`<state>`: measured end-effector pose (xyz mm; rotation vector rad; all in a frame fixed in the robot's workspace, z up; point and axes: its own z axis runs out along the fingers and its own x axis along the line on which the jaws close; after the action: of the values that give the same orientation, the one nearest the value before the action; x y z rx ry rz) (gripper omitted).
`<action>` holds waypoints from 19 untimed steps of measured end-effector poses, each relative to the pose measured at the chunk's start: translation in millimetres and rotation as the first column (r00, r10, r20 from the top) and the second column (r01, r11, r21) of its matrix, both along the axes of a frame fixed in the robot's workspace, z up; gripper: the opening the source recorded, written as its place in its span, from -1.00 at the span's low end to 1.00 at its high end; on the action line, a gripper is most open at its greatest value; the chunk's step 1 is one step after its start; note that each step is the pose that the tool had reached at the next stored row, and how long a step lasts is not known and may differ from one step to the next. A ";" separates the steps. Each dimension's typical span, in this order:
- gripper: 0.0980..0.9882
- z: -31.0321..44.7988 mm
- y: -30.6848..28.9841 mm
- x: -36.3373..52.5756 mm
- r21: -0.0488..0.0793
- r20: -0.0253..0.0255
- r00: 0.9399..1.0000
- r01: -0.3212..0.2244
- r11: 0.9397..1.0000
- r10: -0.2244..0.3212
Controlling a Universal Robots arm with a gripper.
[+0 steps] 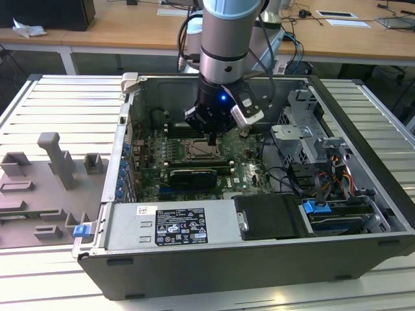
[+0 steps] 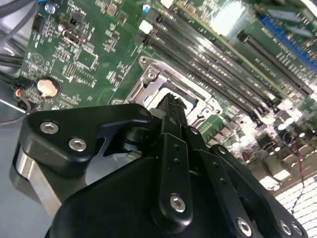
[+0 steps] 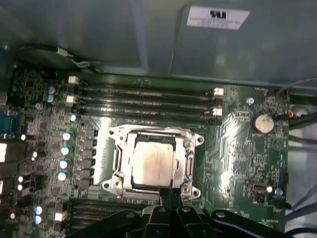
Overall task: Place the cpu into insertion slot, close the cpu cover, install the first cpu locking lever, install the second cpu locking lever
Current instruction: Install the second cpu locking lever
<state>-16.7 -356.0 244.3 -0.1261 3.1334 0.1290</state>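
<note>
One cpu (image 3: 153, 163) sits in the slot (image 3: 119, 161) — end effector (image 3: 171, 196) narrow, empty; pressing down could bend pins.

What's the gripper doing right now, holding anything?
Gripper: fingers together, shut, holding nothing visible, tips at the edge of the cpu cover over the cpu.

Open computer case (image 1: 194, 272), grey tray (image 1: 39, 188).
</note>
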 end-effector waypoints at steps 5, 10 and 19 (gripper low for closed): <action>-0.98 -0.2 -5.7 0.0 0.001 0.000 1.000 0.000 1.000 0.000; -0.98 -0.3 -9.5 0.0 0.001 0.000 1.000 0.000 1.000 0.000; -0.98 -1.5 -23.8 0.0 0.066 -0.003 1.000 0.000 0.998 0.000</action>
<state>-16.8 -379.7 242.8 -0.1256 3.1280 0.2320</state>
